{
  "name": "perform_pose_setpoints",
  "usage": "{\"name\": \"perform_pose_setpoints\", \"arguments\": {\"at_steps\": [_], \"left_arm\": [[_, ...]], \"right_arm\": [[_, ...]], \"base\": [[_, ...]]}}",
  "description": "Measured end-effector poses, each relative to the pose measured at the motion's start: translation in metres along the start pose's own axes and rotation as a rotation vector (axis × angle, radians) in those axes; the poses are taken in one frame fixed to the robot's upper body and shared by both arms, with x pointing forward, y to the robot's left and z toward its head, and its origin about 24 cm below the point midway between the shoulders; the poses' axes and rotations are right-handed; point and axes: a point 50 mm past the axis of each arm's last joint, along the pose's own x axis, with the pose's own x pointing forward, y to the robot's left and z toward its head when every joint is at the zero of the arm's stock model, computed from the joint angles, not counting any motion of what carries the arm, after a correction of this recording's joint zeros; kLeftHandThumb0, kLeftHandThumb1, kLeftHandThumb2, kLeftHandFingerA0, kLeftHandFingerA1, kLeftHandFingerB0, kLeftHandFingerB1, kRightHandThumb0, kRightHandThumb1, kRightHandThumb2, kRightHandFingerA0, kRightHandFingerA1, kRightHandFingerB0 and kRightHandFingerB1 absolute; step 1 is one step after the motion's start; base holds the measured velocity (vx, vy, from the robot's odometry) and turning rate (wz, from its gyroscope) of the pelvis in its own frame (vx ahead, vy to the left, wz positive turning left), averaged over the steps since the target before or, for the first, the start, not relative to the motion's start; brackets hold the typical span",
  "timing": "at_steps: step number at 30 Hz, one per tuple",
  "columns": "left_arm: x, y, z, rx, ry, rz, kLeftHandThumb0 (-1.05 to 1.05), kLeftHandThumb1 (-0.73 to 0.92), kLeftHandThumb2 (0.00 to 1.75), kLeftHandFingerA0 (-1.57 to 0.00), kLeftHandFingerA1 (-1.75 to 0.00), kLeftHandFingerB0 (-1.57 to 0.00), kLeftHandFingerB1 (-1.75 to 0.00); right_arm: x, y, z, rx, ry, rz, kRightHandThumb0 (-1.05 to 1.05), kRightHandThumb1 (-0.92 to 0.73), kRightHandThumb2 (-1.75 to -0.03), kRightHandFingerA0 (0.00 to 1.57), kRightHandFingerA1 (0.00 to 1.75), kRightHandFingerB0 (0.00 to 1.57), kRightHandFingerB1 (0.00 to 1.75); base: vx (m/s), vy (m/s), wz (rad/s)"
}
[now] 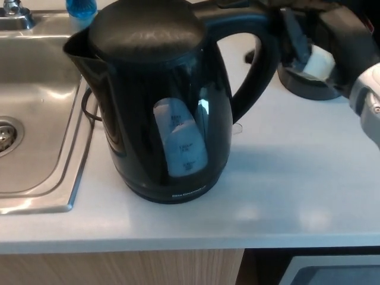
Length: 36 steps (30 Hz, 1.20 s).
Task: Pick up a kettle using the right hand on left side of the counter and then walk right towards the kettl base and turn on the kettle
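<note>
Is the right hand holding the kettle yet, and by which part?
Nothing is held yet. The right hand is beside the kettle handle, fingers not around it. Kettle stands on the counter.

Small white lettering is being seen low on the black kettle [160, 113], too blurred to read; water-gauge window [180, 145] markings likewise remain illegible.

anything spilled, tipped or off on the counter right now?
Nothing stands out. The black electric kettle stands upright on the white counter beside the steel sink, with no spill visible. The right hand is close to the kettle's handle.
</note>
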Motion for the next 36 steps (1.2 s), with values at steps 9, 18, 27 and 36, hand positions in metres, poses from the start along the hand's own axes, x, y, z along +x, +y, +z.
{"name": "perform_pose_setpoints", "arguments": {"at_steps": [9, 18, 27, 36], "left_arm": [[0.001, -0.001, 0.0, 0.01, 0.003, -0.006, 0.28, 0.52, 1.15, -0.96, -1.02, -0.82, -0.91], [0.002, -0.003, 0.001, 0.022, 0.002, -0.016, 0.24, 0.52, 1.15, -0.97, -1.02, -0.83, -0.91], [0.005, -0.006, 0.006, 0.031, -0.011, -0.015, 0.27, 0.52, 1.14, -0.91, -0.98, -0.8, -0.89], [0.007, -0.01, 0.009, 0.023, -0.018, -0.022, 0.3, 0.52, 1.17, -1.0, -1.04, -0.85, -0.93]], "right_arm": [[-0.003, 0.012, 0.022, 0.067, -0.124, 0.042, -0.99, -0.79, -0.96, 0.69, 0.79, 0.55, 0.59], [-0.015, 0.01, 0.013, 0.071, -0.12, 0.036, -0.93, -0.81, -0.93, 0.67, 0.8, 0.53, 0.59], [-0.034, 0.011, -0.014, 0.075, -0.053, 0.03, -0.87, -0.92, -0.78, 0.66, 0.76, 0.56, 0.54], [-0.057, 0.019, -0.043, 0.128, 0.018, 0.021, -0.86, -0.92, -0.79, 0.63, 0.74, 0.55, 0.53]], "base": [[0.0, 0.0, 0.0], [0.0, 0.0, 0.0], [0.0, 0.0, 0.0], [0.0, 0.0, 0.0]]}}
